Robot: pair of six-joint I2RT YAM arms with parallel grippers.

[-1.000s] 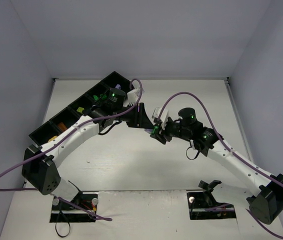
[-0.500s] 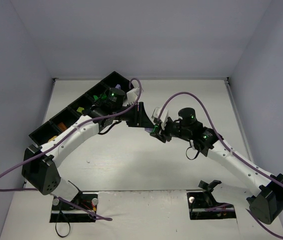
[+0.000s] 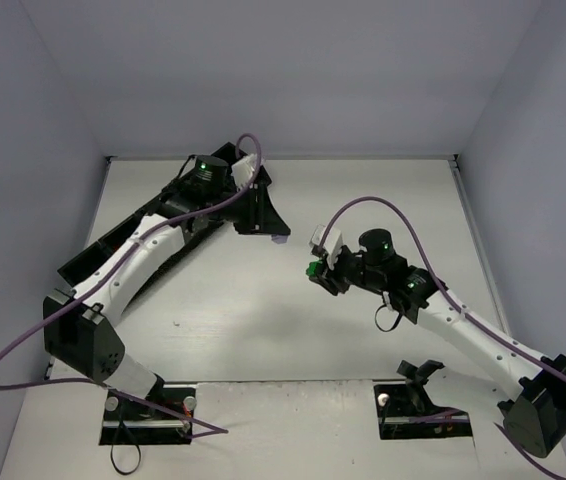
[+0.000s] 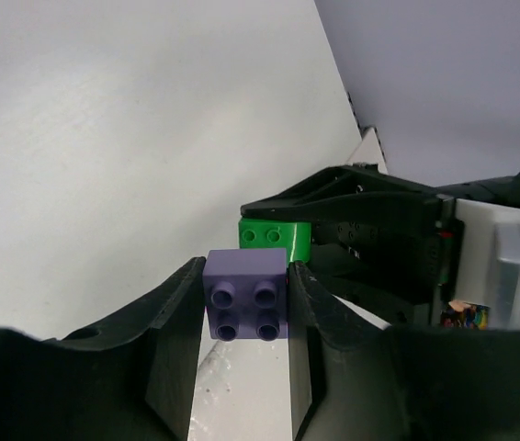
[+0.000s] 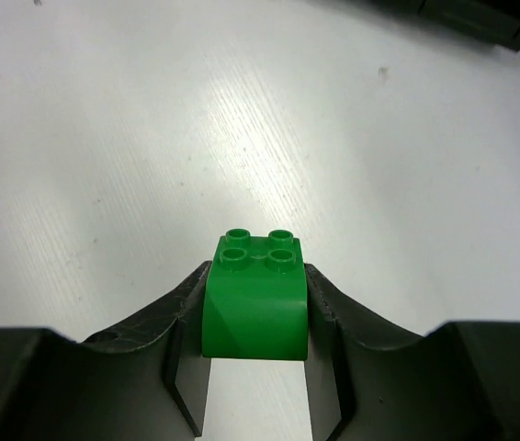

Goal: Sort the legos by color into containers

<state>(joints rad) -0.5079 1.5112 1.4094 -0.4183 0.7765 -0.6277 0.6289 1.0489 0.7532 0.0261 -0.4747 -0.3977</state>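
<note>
left gripper (image 4: pixel 244 312) pinching purple lego (image 4: pixel 245 280) between both fingers, studs facing the wrist camera. it sits toward the far edge of the bench (image 3: pixel 263 330), left of centre, just beside the far end of the black tray (image 3: pixel 81 265). tray runs diagonally from the left side toward the far edge, and the left arm hides most of its compartments.

right gripper (image 5: pixel 255 308) clamped on green lego (image 5: pixel 255 299), studs pointing away from the wrist. mid-bench, a little right of centre, held off the surface. the two legos are apart.
</note>
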